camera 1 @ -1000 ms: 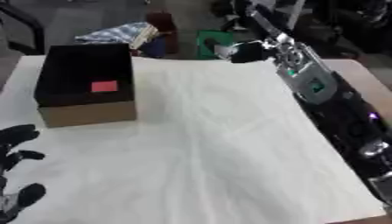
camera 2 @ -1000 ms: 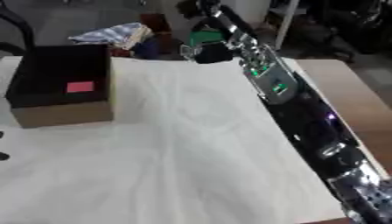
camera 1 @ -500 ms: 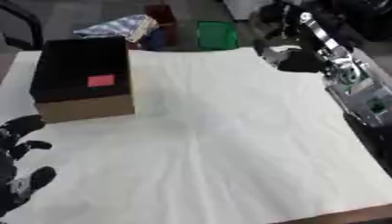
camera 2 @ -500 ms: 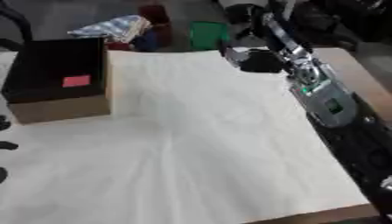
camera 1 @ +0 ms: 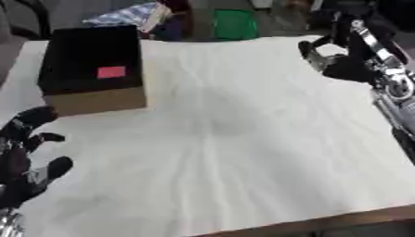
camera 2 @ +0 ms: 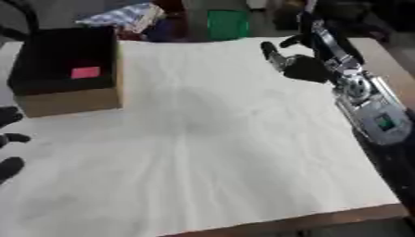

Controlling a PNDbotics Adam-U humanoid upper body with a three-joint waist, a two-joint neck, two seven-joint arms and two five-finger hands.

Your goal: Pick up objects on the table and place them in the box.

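The right hand (camera 2: pixel 296 65) hovered with fingers relaxed, holding nothing; the left hand (camera 1: pixel 24 157) rested open. The box (camera 1: pixel 91 69) already held a small pink thing (camera 1: pixel 111 71), seemingly flat and light, best pinched at its edges.

Blk box (camera 1: pixel 91 60), pink item (camera 1: pixel 111 71) inside

Setting: likely a robotics lab or workshop, though the background is blurred.
Evidence:
- Worktop (camera 1: pixel 243 139) draped in a creased white sheet, wooden edge showing at the near side.
- Open cardboard box (camera 1: pixel 93 69) with a dark interior, standing on the sheet at far left.
- Beyond the far edge, clutter on the floor: a green bin (camera 1: pixel 235 23), a blue-and-white checked cloth (camera 1: pixel 129 13), dark red and black shapes not identifiable.
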